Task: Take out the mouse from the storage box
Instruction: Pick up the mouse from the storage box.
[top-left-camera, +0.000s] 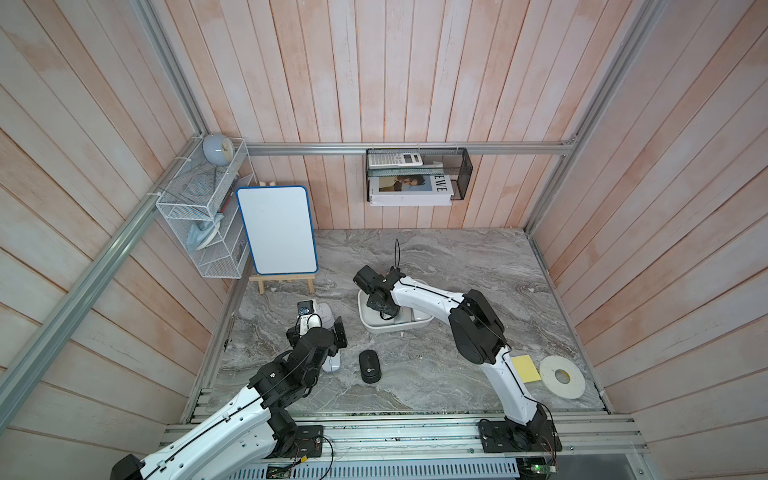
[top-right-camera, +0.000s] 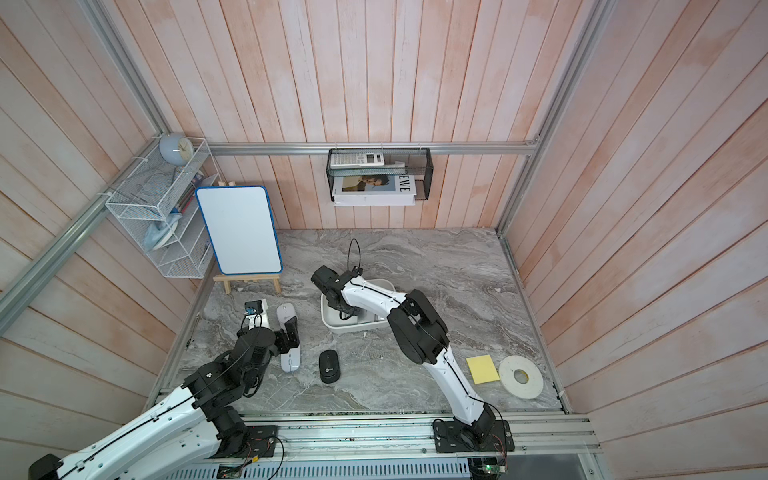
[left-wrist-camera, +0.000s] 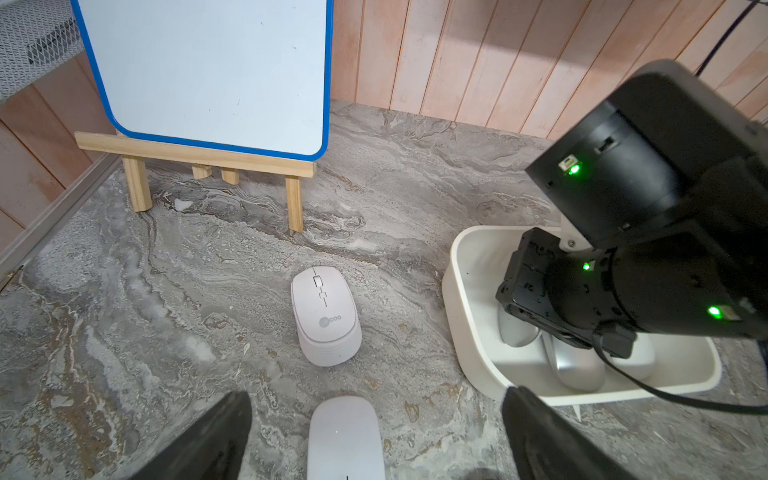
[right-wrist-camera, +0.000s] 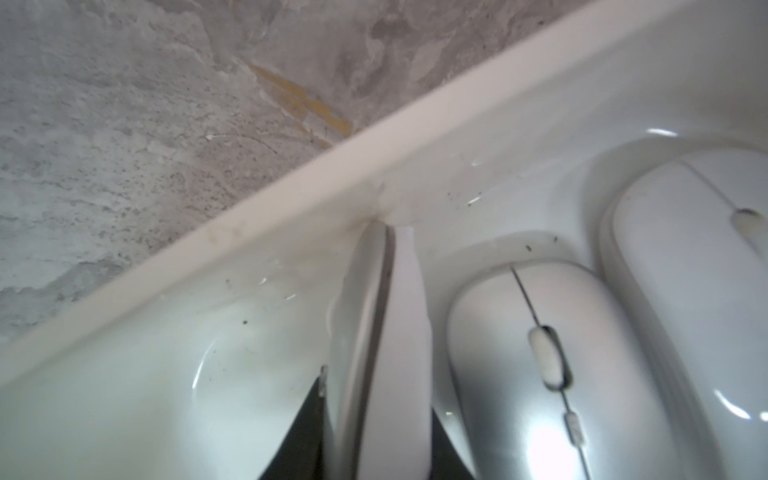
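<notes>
Two parallel grippers work over the grey marbled tabletop. The right gripper reaches down into the shallow white plastic storage box, a rectangular tub with rounded corners and a thick smooth rim, and its black fingers are pressed together on a slim white mouse standing on edge. This pinched mouse stands upright, its far tip touching the inner wall of the tub below the rim. Just beside the gripper, on the tub floor, lies a silver-white mouse with a scroll wheel; beyond it lies a second white mouse. The left gripper hangs with its fingers spread wide and grips nothing. Between those fingers, on the tabletop, lies a flat white mouse; ahead of them rests a chunky white mouse with a ribbed base. To the side of the left gripper, outside the tub, a black oval mouse lies on the tabletop. Farther ahead stands a blue-rimmed whiteboard on a small wooden easel.
</notes>
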